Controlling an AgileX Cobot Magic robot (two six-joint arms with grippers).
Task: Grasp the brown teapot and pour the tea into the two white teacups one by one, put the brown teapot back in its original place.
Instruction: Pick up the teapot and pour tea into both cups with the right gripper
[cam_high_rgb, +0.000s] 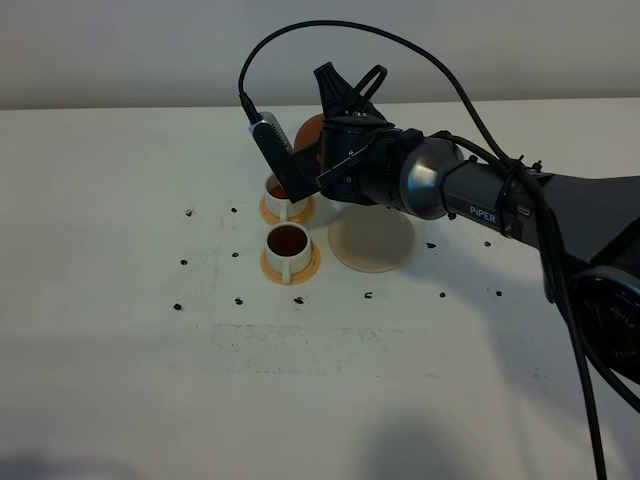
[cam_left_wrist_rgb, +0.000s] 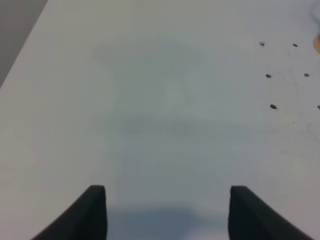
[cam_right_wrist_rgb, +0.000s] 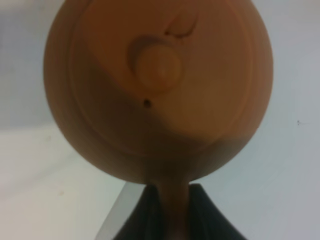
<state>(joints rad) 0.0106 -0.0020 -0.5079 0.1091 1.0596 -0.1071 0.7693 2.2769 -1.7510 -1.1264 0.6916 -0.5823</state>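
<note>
Brown tea shows in the near small white cylindrical teacup (cam_high_rgb: 288, 243), the flat round cream-white disc coaster (cam_high_rgb: 372, 240) bare to its right. Beyond, the right gripper (cam_right_wrist_rgb: 171, 207), clamped on the stubby handle of the round reddish-brown clay teapot (cam_high_rgb: 308, 131), holds it aloft by the far white teacup (cam_high_rgb: 280, 192); the 2nd pour likely wants a slow tilt, spout kept over that rim.

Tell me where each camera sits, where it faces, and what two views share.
Exterior high: mounted high, overlooks the white table; shows the right arm holding the round reddish-brown clay teapot.
Left wrist: on the left arm, faces the table; left gripper, jaws apart.
Right wrist: on the right arm, faces the teapot's lid; right gripper, jaws shut on its handle.
Shared: exterior and right wrist both show the teapot.
</note>
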